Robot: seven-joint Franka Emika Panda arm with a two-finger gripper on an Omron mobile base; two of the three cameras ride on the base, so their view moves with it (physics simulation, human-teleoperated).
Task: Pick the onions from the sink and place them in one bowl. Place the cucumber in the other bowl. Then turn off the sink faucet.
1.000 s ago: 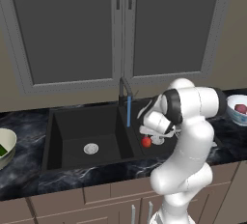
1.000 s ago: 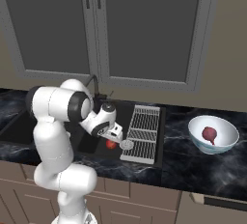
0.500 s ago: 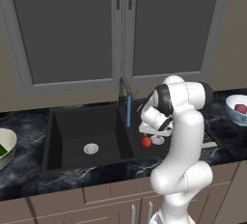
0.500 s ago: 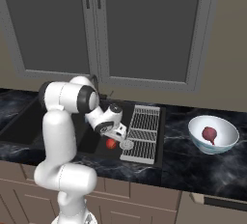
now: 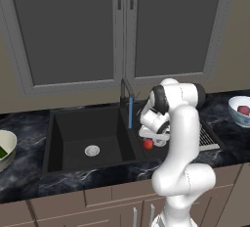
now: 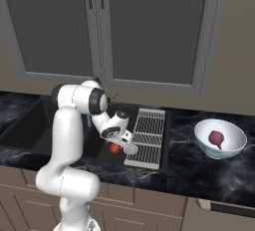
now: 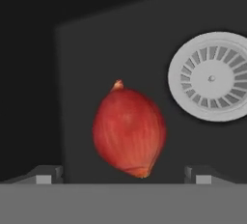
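Observation:
A bright red-orange onion (image 5: 148, 144) (image 6: 114, 148) (image 7: 129, 133) lies on the floor of the black sink's (image 5: 78, 128) right basin, next to its round silver drain (image 7: 212, 76). My gripper (image 5: 155, 134) (image 6: 119, 138) (image 7: 124, 175) hangs open just above it, one fingertip (image 7: 46, 175) on each side, not touching. The dull pinkish-red onion (image 5: 242, 109) (image 6: 215, 138) sits in the white-bluish bowl (image 5: 234, 117) (image 6: 234, 150) on the right counter. A cream bowl (image 5: 9, 140) at the far left holds the green cucumber (image 5: 2, 153). Blue water (image 5: 130, 114) runs from the faucet (image 5: 126, 89).
A slatted drying rack (image 6: 148, 134) lies right of the basin. The left basin has its own drain (image 5: 92, 149). A grey-framed window rises behind the dark marble counter (image 6: 189, 170). The basin's walls and the centre divider close in around the gripper.
The arm's elbow has swung to the left. The gripper stays open over the red-orange onion, which has not moved.

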